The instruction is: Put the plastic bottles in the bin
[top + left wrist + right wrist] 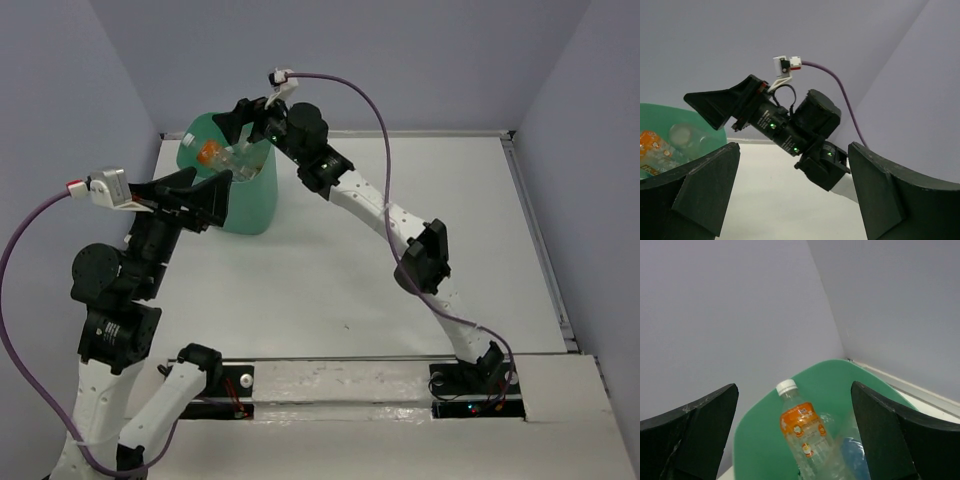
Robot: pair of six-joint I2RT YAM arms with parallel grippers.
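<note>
The mint-green bin [250, 200] stands at the table's far left. Several clear plastic bottles [222, 158] lie inside it, one with an orange label. My right gripper [246, 127] hangs open and empty just above the bin's rim. In the right wrist view [795, 435] it looks down into the bin [840, 377] at a white-capped bottle with an orange label [802, 427] and a blue-labelled bottle [854, 456]. My left gripper [195, 196] is open and empty beside the bin's near left side. The left wrist view [795, 195] shows the bin [662, 115] and the orange-labelled bottle [654, 150] at its left edge.
The right arm's wrist [790, 127] crosses the left wrist view above the white table [400, 260]. Grey walls enclose the table on the left, back and right. A raised lip [540, 240] runs along the table's right edge.
</note>
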